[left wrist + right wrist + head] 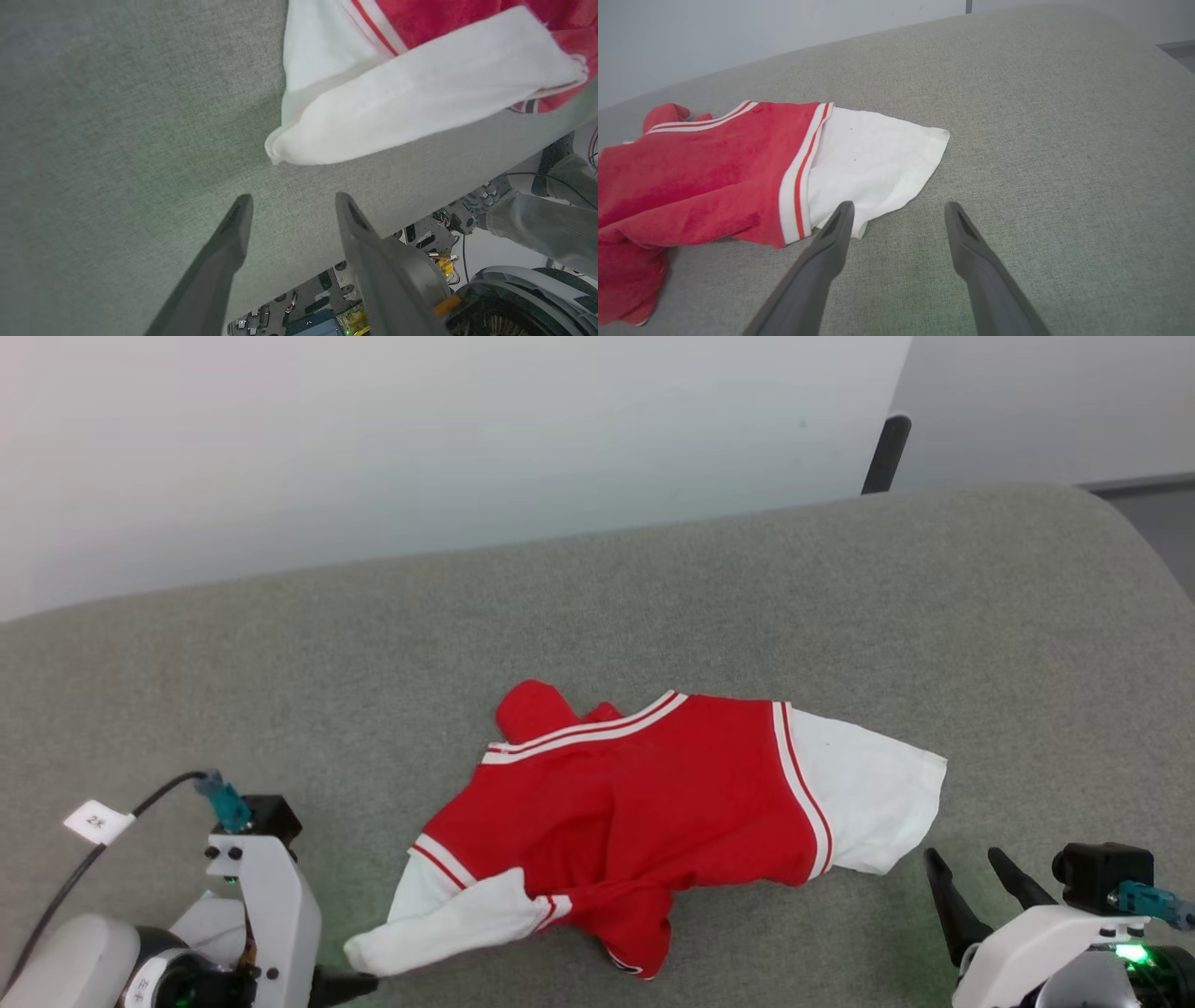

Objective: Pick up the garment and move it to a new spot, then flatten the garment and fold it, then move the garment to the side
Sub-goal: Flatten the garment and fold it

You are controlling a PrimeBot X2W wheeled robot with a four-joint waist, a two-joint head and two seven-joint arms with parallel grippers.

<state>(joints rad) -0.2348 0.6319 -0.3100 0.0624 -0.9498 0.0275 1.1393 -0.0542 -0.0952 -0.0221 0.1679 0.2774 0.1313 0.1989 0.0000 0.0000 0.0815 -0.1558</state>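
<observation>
**Garment.** One garment (644, 793) lies crumpled on the grey fabric surface (840, 597), near the edge closest to the robot and between the two grippers. Its body is red with red-and-white striped trim. Count of sleeves: two, both white. One sleeve lies spread flat towards the robot's right. The other is folded across the front hem and points towards the robot's left.

**View differences.**
- The head view shows the whole garment and a red lobe bunched at its far edge.
- The left wrist view shows the garment (420, 107) by the folded sleeve, plus the robot's base and a person's leg (537, 224) below the surface edge.
- The right wrist view shows the garment (714, 172) by the flat sleeve and its stitched hem.

**Grippers.** Count: two, each with two dark fingers.
- Left gripper (292, 198): fingers apart, nothing between them. The sleeve's cuff end lies just ahead of the tips, not touching.
- Right gripper (900, 207): fingers wide apart, holding nothing. One tip stands at the flat sleeve's near corner; contact cannot be determined. In the head view the right gripper (963, 859) sits just beside that sleeve.

**Surroundings.** One white tag (98, 821) hangs on the left arm's cable.
</observation>
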